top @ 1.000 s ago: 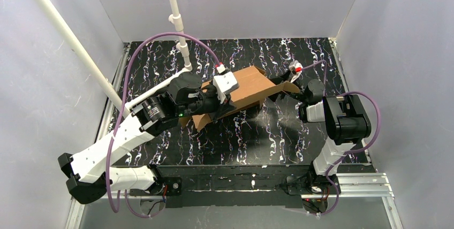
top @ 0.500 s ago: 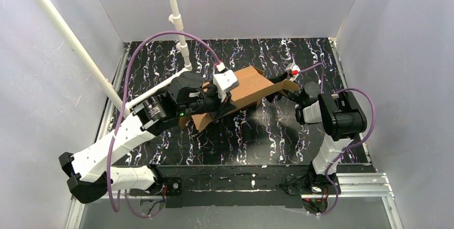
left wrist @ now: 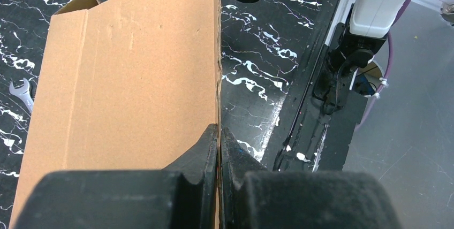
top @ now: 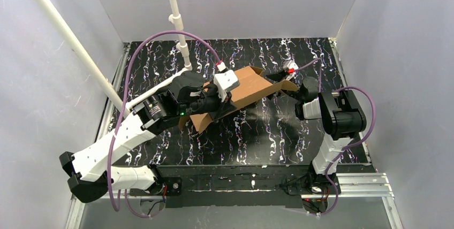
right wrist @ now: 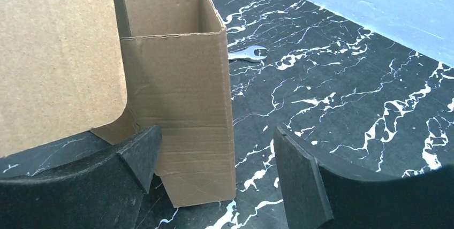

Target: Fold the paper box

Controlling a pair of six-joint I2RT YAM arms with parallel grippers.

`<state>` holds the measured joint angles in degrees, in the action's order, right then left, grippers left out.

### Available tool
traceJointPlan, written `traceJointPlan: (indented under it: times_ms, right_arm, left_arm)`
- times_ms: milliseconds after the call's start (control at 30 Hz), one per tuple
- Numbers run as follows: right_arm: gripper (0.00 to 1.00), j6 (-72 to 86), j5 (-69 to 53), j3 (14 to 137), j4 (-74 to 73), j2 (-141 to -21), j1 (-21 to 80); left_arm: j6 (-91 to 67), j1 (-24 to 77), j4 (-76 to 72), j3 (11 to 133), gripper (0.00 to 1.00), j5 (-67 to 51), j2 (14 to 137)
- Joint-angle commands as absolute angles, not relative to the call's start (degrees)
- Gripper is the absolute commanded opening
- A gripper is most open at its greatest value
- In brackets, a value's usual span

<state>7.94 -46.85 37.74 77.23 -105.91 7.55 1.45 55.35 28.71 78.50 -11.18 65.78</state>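
Looks only partway done. Finds the paper box (top: 250, 87) lifted off the black marbled tabletop (top: 257, 132) and tilted, spanning from the left gripper (top: 229, 100) toward the right gripper (top: 282, 77). Shows one end already raised into an open rectangular pocket (right wrist: 176, 79) with creased walls, straight ahead of the right fingers (right wrist: 134, 154). Leaves the broad panel (left wrist: 123, 79) flat and unfolded beyond the left fingers (left wrist: 198, 149), and a rounded flap (right wrist: 59, 63) hanging loose outside the left-hand finger in the right wrist view. Probably remains to raise the other walls, tuck the flaps into their slots and close the lid.

Pinches the long edge of that broad panel at the left side, fingers pressed together on the cardboard. Reaches in from the left with the forearm stretched out level, carrying the sheet aloft. Stands spread wide at the right side, with the raised wall's lower end between the fingers and nearer the left-hand one; no clear contact on either. Comes in low from the right, wrist bent toward the box's raised end. Notes a small wrench (right wrist: 247, 53) on the tabletop beyond the pocket, well apart from both sets of fingers.
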Motion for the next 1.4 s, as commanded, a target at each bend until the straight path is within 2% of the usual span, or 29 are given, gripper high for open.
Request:
traceJointPlan:
  times_ms: [0, 367, 733, 1033, 1267, 1367]
  right_arm:
    - [0.86, 5.1, -49.7, 39.4, 80.6, -106.4, 7.9]
    - [0.87, 19.3, -60.6, 40.7, 101.9, -112.8, 8.0]
    - [0.82, 17.9, -54.5, 38.3, 101.5, -111.2, 9.0]
    - [0.80, 18.0, -56.7, 36.3, 101.3, -109.0, 8.8]
    - [0.69, 19.3, -54.8, 38.8, 91.6, -108.4, 8.3]
    - [0.68, 21.1, -56.8, 38.8, 92.4, -107.8, 7.2]
  left_arm:
    - [1.4, 55.5, 29.5, 81.3, 0.00, -12.3, 65.9]
    - [0.5, 55.0, 28.6, 81.1, 0.00, -8.3, 66.8]
    - [-4.0, 54.8, 24.3, 79.5, 0.00, -8.2, 67.3]
    - [-5.7, 54.1, 24.2, 77.9, 0.00, -4.6, 66.2]
    - [-4.3, 54.0, 24.7, 76.7, 0.00, -7.4, 66.6]
    - [-3.7, 54.0, 25.1, 75.8, 0.00, -7.7, 66.1]
